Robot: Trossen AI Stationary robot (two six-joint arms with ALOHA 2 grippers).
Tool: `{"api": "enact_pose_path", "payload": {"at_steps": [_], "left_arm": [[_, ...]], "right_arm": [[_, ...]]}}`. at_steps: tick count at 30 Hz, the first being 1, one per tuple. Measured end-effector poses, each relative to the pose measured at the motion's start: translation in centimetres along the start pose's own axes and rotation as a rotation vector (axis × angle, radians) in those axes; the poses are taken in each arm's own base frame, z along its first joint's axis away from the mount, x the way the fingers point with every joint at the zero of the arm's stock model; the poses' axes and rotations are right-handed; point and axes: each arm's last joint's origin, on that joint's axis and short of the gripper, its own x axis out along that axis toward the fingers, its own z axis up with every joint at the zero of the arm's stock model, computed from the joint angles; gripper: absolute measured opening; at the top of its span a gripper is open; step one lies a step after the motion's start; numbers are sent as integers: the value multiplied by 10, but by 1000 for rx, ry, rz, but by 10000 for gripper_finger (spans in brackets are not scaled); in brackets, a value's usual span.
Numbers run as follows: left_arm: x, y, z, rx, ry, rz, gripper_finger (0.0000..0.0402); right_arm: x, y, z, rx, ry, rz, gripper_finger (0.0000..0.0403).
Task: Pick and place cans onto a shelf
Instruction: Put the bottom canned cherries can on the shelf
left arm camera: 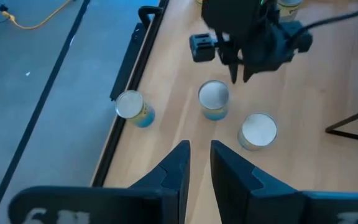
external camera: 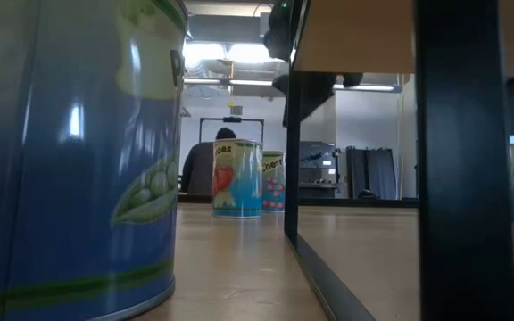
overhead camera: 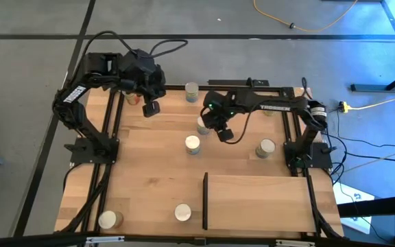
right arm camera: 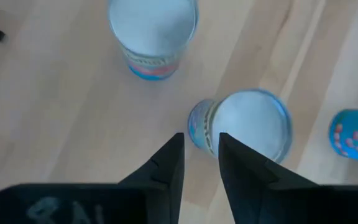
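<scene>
While the right gripper [overhead camera: 226, 135] hovers with fingers parted, grasping nothing, above a can [overhead camera: 203, 125] at mid-table, the left gripper [overhead camera: 150, 108] waits near the far edge, also released. The shelf [overhead camera: 266, 202] holds no cans.

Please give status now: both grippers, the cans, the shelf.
Right gripper open above mid-table cans, holding nothing. Left gripper waits at far left edge, empty. Shelf bare, no can on it. Path unobstructed.
</scene>
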Motion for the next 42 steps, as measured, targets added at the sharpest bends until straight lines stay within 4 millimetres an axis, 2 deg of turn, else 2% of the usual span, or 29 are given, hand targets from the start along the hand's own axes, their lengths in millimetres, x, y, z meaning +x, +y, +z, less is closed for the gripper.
{"api": "enact_pose_path", "payload": {"at_steps": [6, 23, 26, 30, 36, 42], "left_arm": [[0, 0, 0, 0, 0, 1, 58], [0, 0, 0, -1, 1, 0, 57], [1, 0, 0, -1, 1, 0, 58], [1, 0, 0, -1, 1, 0, 55], [1, 0, 0, -2, 2, 0, 58], [1, 0, 0, -2, 2, 0, 56]], "right_arm": [[21, -3, -3, -47, 77, -18, 100], [58, -10, -4, -91, 117, -23, 94], [59, -12, -3, -90, 112, -43, 69], [60, -14, -3, -73, 98, -55, 13], [58, -15, -1, -30, 82, -75, 4], [45, -17, 5, 15, 96, -84, 2]]}}
